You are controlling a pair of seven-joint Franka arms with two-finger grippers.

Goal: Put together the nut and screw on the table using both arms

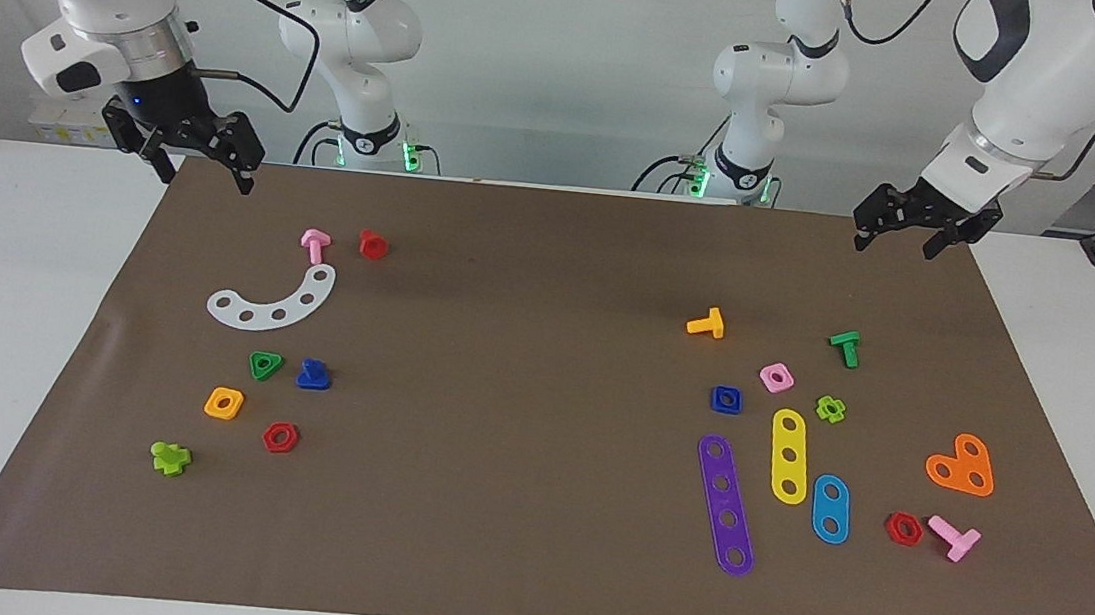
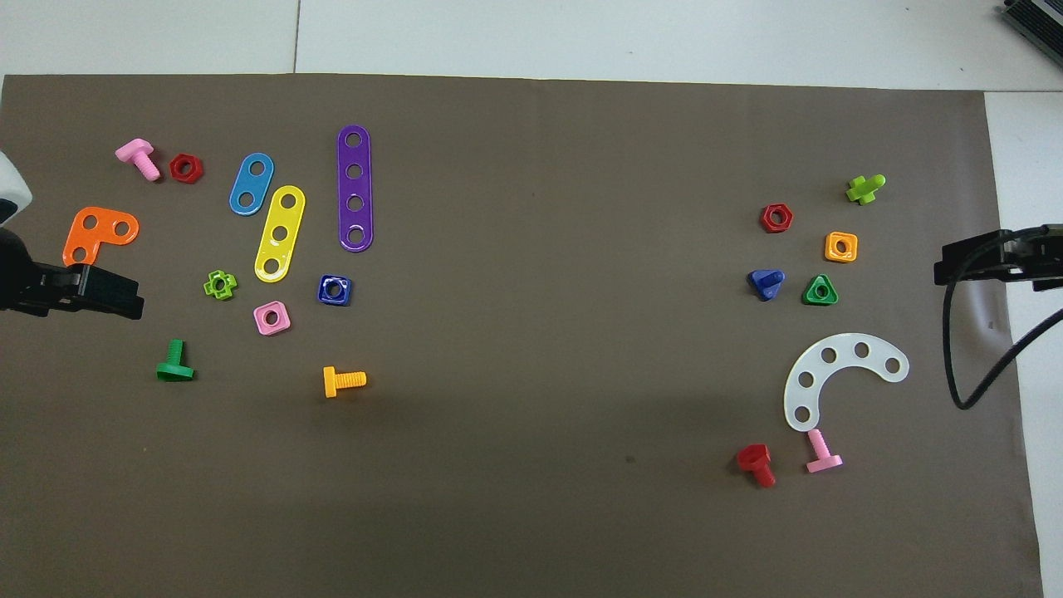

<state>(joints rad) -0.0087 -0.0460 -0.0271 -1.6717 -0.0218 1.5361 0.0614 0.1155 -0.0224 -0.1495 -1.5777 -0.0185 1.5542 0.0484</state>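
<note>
Purple strip (image 1: 725,506) lies closest to the lens on the bench (image 1: 523,566). Up top, right claw (image 1: 205,162) hangs released, the screw (image 1: 313,374) resting on the mat well away from it. Left claw (image 1: 898,233) hangs released too, the nut (image 1: 726,399) well apart.

From overhead, left claw (image 2: 124,301) hovers beside the orange bracket (image 2: 98,233), nut (image 2: 334,290) off toward centre. Right claw (image 2: 947,271) sits at the mat's edge, screw (image 2: 766,282) inboard beside the green triangle nut (image 2: 820,291).

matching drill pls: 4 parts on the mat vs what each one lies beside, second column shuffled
Parts:
1. dark-blue square nut
2. dark-blue triangular-head screw
3. red hex nut at the left arm's end
4. red bolt

Neighbours:
A. green triangular nut
B. pink T-shaped bolt at the left arm's end
C. pink square nut
D. pink bolt by the white curved strip

Pairs: 1-C, 2-A, 3-B, 4-D
</note>
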